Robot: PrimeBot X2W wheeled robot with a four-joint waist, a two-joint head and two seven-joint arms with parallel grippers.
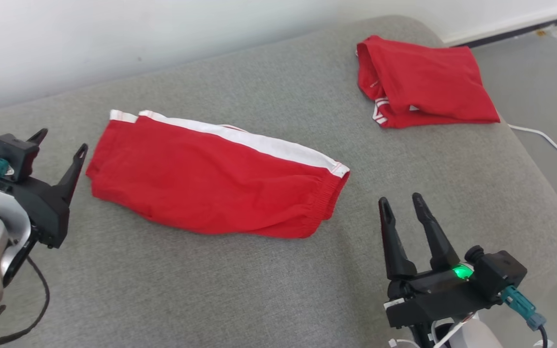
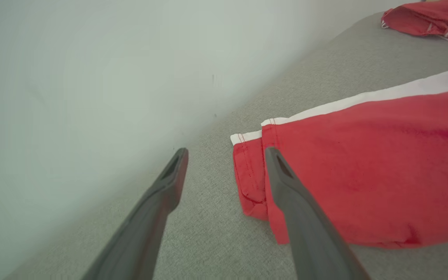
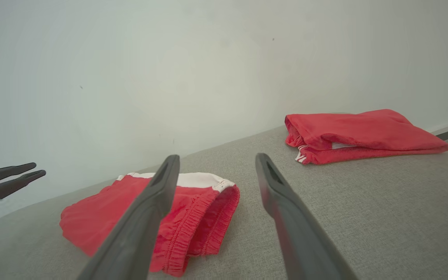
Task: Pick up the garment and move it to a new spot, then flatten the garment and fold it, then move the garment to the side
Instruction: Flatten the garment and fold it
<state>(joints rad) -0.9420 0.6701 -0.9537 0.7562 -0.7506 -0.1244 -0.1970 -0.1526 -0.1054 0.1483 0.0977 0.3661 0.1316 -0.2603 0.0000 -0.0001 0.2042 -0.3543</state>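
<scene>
Now the red shorts (image 1: 211, 188) lie flat in the middle of a big gray cushion (image 1: 259, 290). They have a white stripe along the far edge. The stretchy waist end points to the robot's right and the leg ends point to its left. The left end effector (image 1: 62, 140) is just beside the leg ends, and its two dark fingers are wide apart with nothing between them. The right end effector (image 1: 400, 199) is near the waist end but not touching it. Its fingers are spread apart too, and it holds nothing. Far off, at the right back corner of the cushion, sits another red cloth (image 1: 423, 79), folded up. A pale wall (image 1: 114, 38) stands behind the cushion. A white cord (image 1: 549, 142) lies on the floor to the right.
</scene>
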